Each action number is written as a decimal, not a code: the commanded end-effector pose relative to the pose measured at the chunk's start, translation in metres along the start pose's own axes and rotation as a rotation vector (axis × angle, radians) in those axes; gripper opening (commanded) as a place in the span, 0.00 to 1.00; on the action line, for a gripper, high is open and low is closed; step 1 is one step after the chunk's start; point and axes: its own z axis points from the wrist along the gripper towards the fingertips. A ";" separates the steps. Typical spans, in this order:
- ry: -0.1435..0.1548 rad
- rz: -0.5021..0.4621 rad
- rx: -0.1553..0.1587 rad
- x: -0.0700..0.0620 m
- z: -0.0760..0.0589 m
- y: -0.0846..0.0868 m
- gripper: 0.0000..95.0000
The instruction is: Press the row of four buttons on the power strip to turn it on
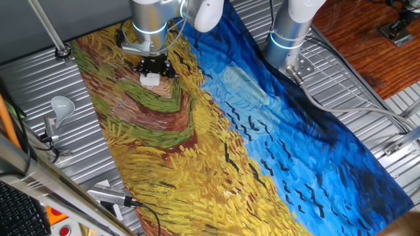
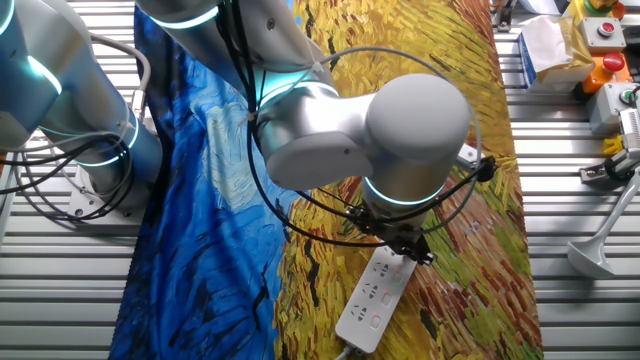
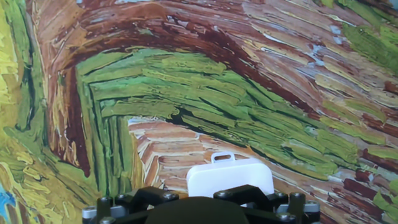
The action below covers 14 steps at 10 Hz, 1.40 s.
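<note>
Hand view shows only the near end of the power strip (image 3: 230,176) poking out beneath the pincer (image 3: 199,202), on the painted cloth (image 3: 186,81) covering the tabletop. From the other fixed view, the row of four buttons (image 2: 383,296) possibly runs along its edge. Whether the pincer is clenched, I cannot tell. The strip looks light, stiff and likely to skid; press straight down on the switches.

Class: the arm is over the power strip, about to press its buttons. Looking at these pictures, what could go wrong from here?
1. The gripper covers one end of the power strip, so buttons under it are hidden; a press might land off a switch.
2. The strip lies loose on the painted cloth, so a push might slide it.
3. Black cables loop near the wrist and might snag.
</note>
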 end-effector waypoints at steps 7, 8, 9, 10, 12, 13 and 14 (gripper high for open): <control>-0.009 0.000 0.006 0.000 0.026 -0.002 1.00; -0.007 0.000 0.004 0.000 0.023 -0.001 1.00; 0.001 0.003 0.003 0.000 0.017 0.000 1.00; 0.008 0.002 0.004 0.001 0.009 0.002 1.00; 0.015 0.005 0.007 0.002 -0.004 0.003 1.00; 0.011 0.004 0.000 0.003 -0.008 0.004 1.00; 0.008 0.004 -0.007 0.004 -0.013 0.004 1.00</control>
